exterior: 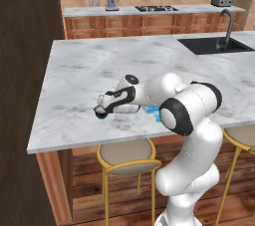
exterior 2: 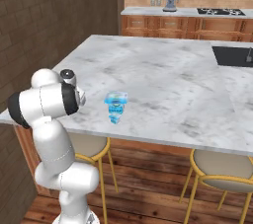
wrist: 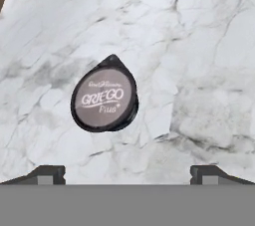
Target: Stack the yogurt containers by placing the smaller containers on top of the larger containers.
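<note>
Approach step: the gripper (wrist: 127, 172), jaws spread wide and empty, hovers above the dark cup (wrist: 104, 99) standing on the counter (wrist: 199, 46); next, descend, straddle it and close.

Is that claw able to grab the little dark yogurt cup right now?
Probably yes. The gripper hangs open above the dark cup, which sits alone on the marble counter with nothing between them.

Bright even light, soft shadows, slightly blurry
</note>
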### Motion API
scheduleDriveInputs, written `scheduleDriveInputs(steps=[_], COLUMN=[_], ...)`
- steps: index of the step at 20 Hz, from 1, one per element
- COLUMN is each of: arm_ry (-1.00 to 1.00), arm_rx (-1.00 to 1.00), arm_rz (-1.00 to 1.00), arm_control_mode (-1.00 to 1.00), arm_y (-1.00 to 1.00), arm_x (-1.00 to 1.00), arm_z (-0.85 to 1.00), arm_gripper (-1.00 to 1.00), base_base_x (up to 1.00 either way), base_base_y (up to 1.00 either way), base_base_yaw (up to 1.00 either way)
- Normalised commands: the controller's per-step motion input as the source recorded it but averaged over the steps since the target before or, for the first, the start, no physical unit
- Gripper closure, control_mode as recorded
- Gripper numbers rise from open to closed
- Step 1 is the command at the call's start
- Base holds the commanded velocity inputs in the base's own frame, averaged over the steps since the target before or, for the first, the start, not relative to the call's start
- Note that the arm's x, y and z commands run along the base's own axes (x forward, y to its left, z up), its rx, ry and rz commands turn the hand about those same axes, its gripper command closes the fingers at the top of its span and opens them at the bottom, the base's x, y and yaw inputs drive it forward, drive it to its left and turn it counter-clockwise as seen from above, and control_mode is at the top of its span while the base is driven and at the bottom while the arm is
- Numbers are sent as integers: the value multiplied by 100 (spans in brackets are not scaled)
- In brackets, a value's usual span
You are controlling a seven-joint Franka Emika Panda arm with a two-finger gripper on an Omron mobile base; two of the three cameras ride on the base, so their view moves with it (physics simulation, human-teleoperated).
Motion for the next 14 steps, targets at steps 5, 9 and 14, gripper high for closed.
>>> scheduleDriveInputs(steps=[5,9,14], arm_ry=[0,0,0], arm_rx=[0,0,0], arm_rz=[-1,0,0], arm_control_mode=[-100,-100,-100], arm_y=[0,0,0], arm_x=[6,8,17], arm_z=[-1,-3,-18], arm_gripper=[-100,-100,-100], base_base_x=[0,0,0], base_base_y=[0,0,0], base_base_yaw=[0,0,0])
